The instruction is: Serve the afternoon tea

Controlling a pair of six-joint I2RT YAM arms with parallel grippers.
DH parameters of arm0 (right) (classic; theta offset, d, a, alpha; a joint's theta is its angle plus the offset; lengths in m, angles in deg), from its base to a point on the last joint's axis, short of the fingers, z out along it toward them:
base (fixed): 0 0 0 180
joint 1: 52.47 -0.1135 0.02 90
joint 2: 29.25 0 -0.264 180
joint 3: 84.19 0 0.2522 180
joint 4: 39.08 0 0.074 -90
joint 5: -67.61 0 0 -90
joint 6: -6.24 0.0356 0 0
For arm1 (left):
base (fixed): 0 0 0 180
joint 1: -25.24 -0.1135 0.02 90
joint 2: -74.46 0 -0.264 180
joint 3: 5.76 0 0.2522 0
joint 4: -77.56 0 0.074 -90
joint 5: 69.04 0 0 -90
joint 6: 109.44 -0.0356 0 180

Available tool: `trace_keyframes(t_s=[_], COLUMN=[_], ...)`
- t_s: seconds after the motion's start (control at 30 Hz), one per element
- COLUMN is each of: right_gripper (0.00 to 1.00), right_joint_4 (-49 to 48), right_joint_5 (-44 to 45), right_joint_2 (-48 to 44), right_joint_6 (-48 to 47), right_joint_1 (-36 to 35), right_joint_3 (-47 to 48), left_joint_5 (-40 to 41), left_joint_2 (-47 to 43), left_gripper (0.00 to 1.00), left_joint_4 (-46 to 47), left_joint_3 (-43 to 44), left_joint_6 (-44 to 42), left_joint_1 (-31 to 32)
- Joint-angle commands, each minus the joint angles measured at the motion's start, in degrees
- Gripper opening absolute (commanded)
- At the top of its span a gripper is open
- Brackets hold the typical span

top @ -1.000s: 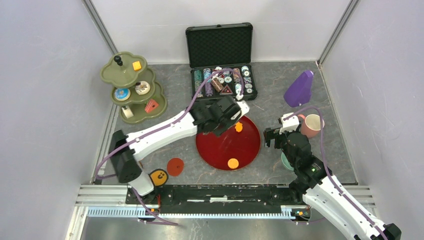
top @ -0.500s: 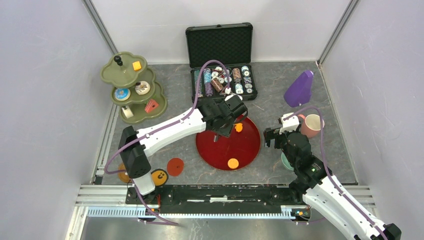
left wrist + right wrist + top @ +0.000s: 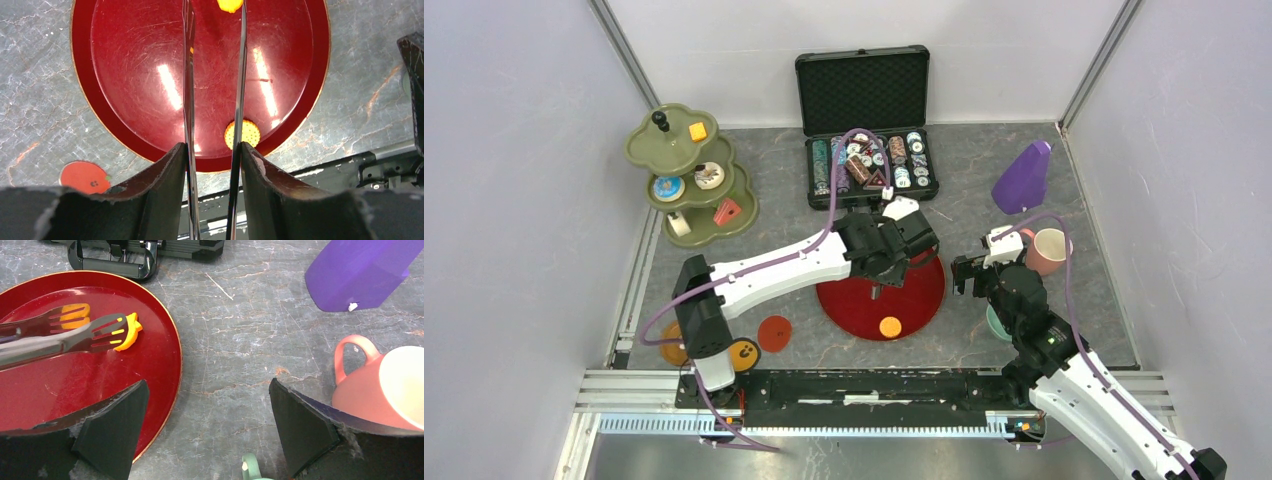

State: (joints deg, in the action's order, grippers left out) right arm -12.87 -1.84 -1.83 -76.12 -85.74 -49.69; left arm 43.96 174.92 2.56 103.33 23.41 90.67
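My left gripper [image 3: 892, 262] hangs over the far side of the dark-red tray [image 3: 924, 295] and is shut on metal tongs [image 3: 188, 75]. In the right wrist view the tongs' slotted tips [image 3: 95, 329] sit at an orange biscuit piece [image 3: 129, 332]; from above my gripper hides it. A round orange biscuit [image 3: 890, 326] lies at the tray's near edge. My right gripper [image 3: 984, 268] is open and empty, low over the table between the tray and the pink cup [image 3: 1049, 250]. The teal cup [image 3: 996, 322] is partly under the arm. The olive-green stand [image 3: 686, 185] holds several treats at far left.
An open black case of poker chips [image 3: 871, 160] stands at the back. A purple object [image 3: 1022, 178] lies at the back right. Orange saucers [image 3: 774, 332] lie near the left arm's base. Grey walls close in both sides.
My left arm has swung right across the tray with the tongs and now covers the orange piece from above. The right arm has not moved.
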Motion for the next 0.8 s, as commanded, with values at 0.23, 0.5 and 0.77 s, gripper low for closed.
trace_keyframes(t_s=[0.23,0.5,0.77], right_gripper=[0.98,0.98,0.98], right_joint_4=[-2.7,-2.8,-2.8], right_joint_5=[-0.3,-0.5,-0.4], right_joint_2=[-0.8,-0.7,-0.8], right_joint_6=[-0.1,-0.2,-0.2], right_joint_1=[-0.2,-0.2,-0.2], right_joint_3=[-0.1,-0.1,-0.2], left_joint_5=[6.7,6.8,13.4], left_joint_2=[8.6,9.8,5.4], left_gripper=[0.5,0.4,0.24], left_joint_4=[-1.9,-2.2,-8.4], left_joint_3=[8.5,8.6,11.8], left_joint_6=[2.8,2.2,0.8], left_joint_1=[2.2,2.5,2.5])
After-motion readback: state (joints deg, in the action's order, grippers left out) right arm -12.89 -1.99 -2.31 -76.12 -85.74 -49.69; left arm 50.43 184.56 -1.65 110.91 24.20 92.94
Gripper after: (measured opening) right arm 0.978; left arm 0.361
